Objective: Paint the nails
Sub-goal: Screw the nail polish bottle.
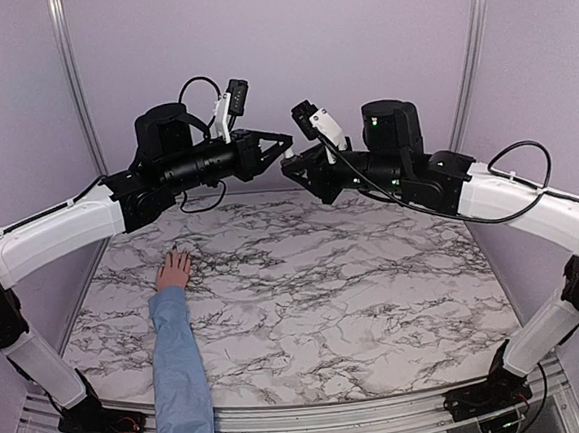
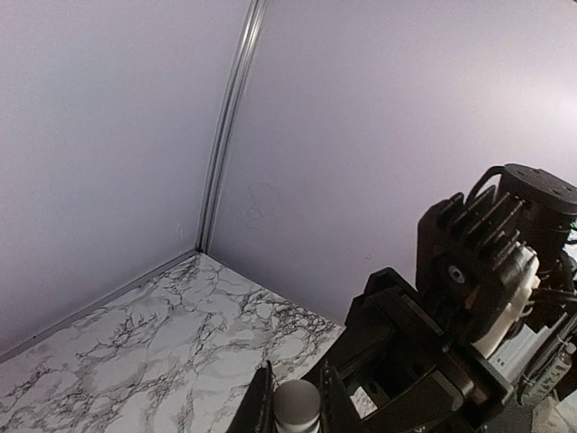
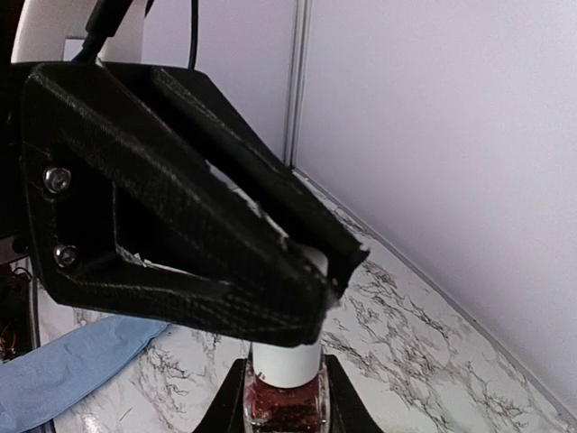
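Left jaws: closed on cap (image 2: 297, 408).
Right jaws: closed on bottle (image 3: 284, 401), mid-air.
Nails (image 1: 179, 253): barely visible, on hand (image 1: 174, 272), flat on worktop (image 1: 356, 292), well apart from bottle.
Risk: bottle twists in grip when cap is unscrewed; polish spills.

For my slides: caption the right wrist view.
Left gripper clamps the white cap while right gripper holds the red polish bottle.

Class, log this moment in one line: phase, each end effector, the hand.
phase: likely uncapping | left end effector: shut on white cap | right end effector: shut on bottle | hand: flat on table
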Robot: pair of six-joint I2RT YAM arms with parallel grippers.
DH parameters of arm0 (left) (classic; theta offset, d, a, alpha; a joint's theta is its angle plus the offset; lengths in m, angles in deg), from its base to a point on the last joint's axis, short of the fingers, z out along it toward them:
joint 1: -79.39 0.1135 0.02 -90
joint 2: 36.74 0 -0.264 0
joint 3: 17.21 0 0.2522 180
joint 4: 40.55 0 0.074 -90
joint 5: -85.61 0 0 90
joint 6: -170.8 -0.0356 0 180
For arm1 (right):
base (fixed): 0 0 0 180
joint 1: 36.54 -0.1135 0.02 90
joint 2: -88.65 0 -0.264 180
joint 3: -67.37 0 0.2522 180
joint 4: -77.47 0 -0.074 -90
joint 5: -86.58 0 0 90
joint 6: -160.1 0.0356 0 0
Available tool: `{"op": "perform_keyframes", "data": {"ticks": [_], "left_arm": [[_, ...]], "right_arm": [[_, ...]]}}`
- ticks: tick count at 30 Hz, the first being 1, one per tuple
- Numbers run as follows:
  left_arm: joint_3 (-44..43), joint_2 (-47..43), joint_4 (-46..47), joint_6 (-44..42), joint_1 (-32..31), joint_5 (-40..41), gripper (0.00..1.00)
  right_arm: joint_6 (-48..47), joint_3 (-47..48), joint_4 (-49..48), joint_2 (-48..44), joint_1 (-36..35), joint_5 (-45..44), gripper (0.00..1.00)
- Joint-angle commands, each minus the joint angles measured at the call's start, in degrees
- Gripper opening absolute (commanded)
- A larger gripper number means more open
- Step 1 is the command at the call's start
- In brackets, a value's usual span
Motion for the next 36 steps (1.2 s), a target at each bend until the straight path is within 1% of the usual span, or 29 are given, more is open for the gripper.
{"op": "perform_keyframes", "data": {"ticks": [1, 3, 5, 11, 16, 17, 23, 26, 31, 36], "left_arm": [[1.3, -1.2, 1.3, -4.3, -0.5, -15.5, 0.00], [1.1, -1.1, 1.3, -5.2, -0.3, -18.6, 0.00], [0.9, -1.0, 1.3, -5.9, -0.1, -22.1, 0.00], [0.3, -0.9, 1.3, -7.0, 0.8, -28.9, 0.00], [-0.4, -0.4, 1.3, -7.7, 1.5, -34.9, 0.00], [-0.5, -0.2, 1.3, -7.7, 1.5, -36.1, 0.00], [-1.2, 0.8, 1.3, -7.4, 1.7, -42.9, 0.00], [-1.8, 1.3, 1.3, -6.6, 1.8, -46.1, 0.00], [-2.6, 2.3, 1.3, -3.6, 1.9, -48.2, 0.00], [-1.8, 1.4, 1.4, -3.2, 2.5, -45.3, 0.00]], "right_arm": [[0.0, 3.4, -6.2, -2.2, 0.5, 21.5, 0.00], [0.3, 3.7, -7.1, -2.3, 0.9, 26.7, 0.00], [0.6, 4.2, -7.4, -2.2, 1.0, 29.0, 0.00], [0.7, 5.1, -7.7, -2.2, 1.4, 35.5, 0.00], [2.4, 6.8, -7.7, -1.1, 2.2, 43.8, 0.00], [2.9, 7.3, -9.0, -0.7, 2.3, 45.2, 0.00], [5.5, 8.1, -11.9, 0.0, 2.7, 51.0, 0.00], [8.2, 8.1, -13.6, 0.1, 2.7, 53.0, 0.00], [10.1, 8.3, -14.8, 0.3, 2.7, 54.8, 0.00], [9.9, 8.2, -13.9, 0.3, 2.7, 54.9, 0.00]]}}
